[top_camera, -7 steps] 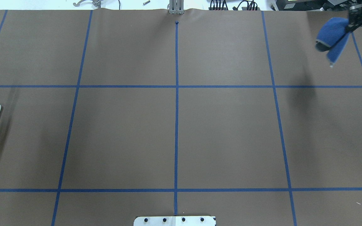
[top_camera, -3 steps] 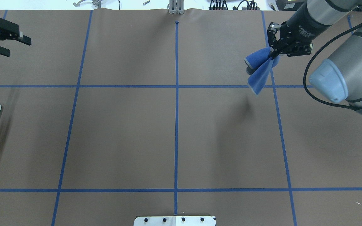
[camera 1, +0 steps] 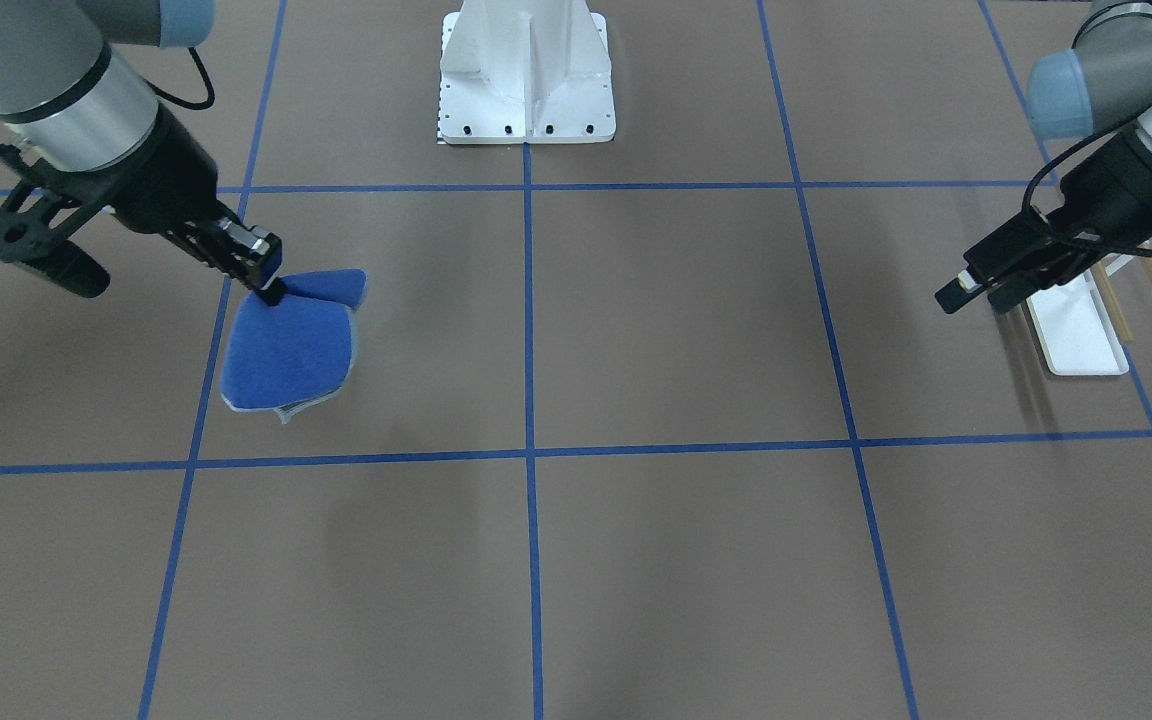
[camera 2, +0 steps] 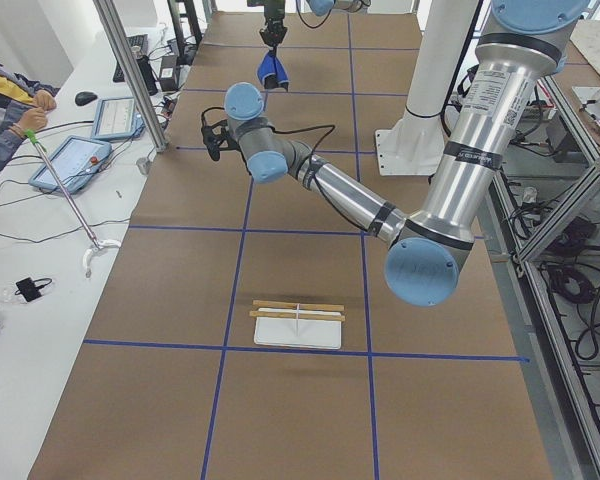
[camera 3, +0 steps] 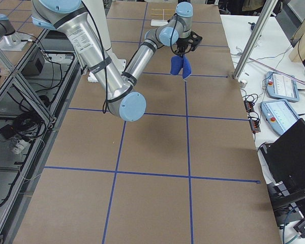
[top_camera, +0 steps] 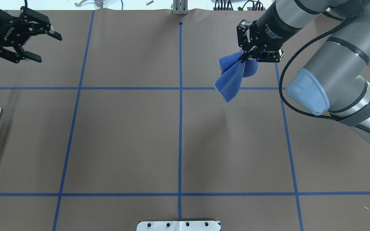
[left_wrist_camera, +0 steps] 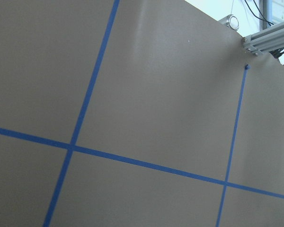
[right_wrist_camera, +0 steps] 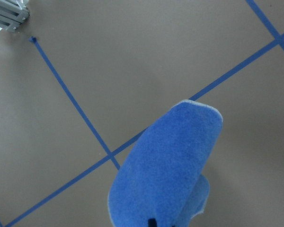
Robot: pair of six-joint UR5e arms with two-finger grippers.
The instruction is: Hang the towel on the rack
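Pinches the upper fold of the blue towel [top_camera: 231,81] in the right gripper [top_camera: 243,59], jaws pressed together on the cloth. Hangs limp just below the fingertips, in two flaps, clear above the brown table [top_camera: 124,128]. Keeps the left gripper [top_camera: 49,48] spread wide, well apart from the towel. Lower down and off to that gripper's side, not touching: the rack [camera 1: 1076,335], white tray base with a thin upright and two wooden bars.
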